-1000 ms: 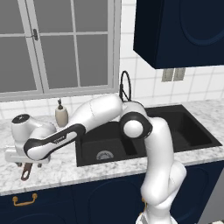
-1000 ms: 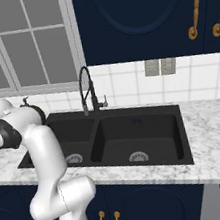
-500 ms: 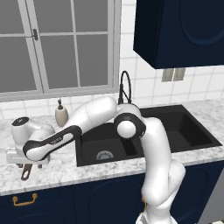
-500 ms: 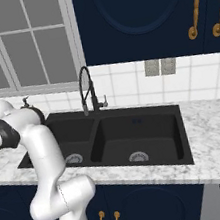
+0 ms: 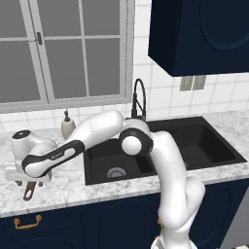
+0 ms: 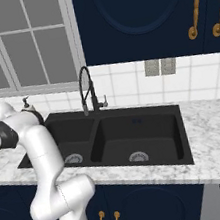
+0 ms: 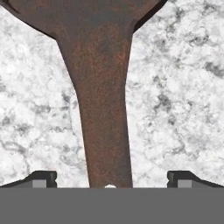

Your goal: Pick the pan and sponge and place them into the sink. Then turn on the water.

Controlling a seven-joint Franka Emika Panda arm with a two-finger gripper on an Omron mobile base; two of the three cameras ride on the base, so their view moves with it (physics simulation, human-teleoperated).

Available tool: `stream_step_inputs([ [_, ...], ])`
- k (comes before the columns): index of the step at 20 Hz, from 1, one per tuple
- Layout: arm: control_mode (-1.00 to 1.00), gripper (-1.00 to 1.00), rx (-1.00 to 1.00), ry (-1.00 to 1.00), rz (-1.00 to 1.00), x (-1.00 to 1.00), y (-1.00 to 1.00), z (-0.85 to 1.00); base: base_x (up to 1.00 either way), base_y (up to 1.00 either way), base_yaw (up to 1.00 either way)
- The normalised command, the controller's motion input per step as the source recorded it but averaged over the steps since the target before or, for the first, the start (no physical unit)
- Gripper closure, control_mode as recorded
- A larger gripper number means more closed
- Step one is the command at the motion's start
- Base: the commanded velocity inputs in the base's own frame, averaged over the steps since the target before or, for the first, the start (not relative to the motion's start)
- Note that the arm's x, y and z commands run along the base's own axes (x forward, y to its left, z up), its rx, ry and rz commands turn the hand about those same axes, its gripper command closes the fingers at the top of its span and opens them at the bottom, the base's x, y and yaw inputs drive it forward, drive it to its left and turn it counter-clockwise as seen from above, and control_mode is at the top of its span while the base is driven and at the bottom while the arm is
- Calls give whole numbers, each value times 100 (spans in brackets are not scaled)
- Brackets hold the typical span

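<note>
The pan's long brown handle (image 7: pixel 105 109) runs down the middle of the hand view over the marble counter, widening into the pan's body at the top edge. My gripper (image 7: pixel 111 179) is open, one fingertip (image 7: pixel 41 178) on each side of the handle and well apart from it. In the left base view the gripper (image 5: pixel 25 182) points down at the far left of the counter, with the handle's end (image 5: pixel 28 192) sticking out below the hand. The black sink (image 5: pixel 194 146) lies to the right, and no water runs from its faucet (image 5: pixel 139 99). The sponge is out of view.
A soap dispenser (image 5: pixel 67 127) stands on the counter behind my forearm, under the window. The sink (image 6: pixel 135 128) has two basins with silver drains. Marble counter (image 6: pixel 213 140) stretches to the sink's right. Dark cabinets hang above.
The elbow has swung a little to the left and the hand has shifted slightly over the pan handle. The jaws have stayed open.
</note>
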Motion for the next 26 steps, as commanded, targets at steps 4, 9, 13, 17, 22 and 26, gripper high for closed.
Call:
stream_step_inputs([
  [4, -100, -100, -1, 3, 0, 6, 16, -19, 0, 0, 0],
  [9, -100, -100, -3, 0, 0, 0, 0, -30, 0, 0, 0],
  [13, -100, -100, -3, 0, 0, 0, 0, -34, 0, 0, 0],
  [17, -100, -100, 0, 0, 0, 0, 0, -31, 0, 0, 0],
  [22, -100, 100, 0, 0, 0, -9, -33, -47, 0, 0, 0],
  [26, -100, 100, 0, -5, 0, -38, -90, -45, 0, 0, 0],
])
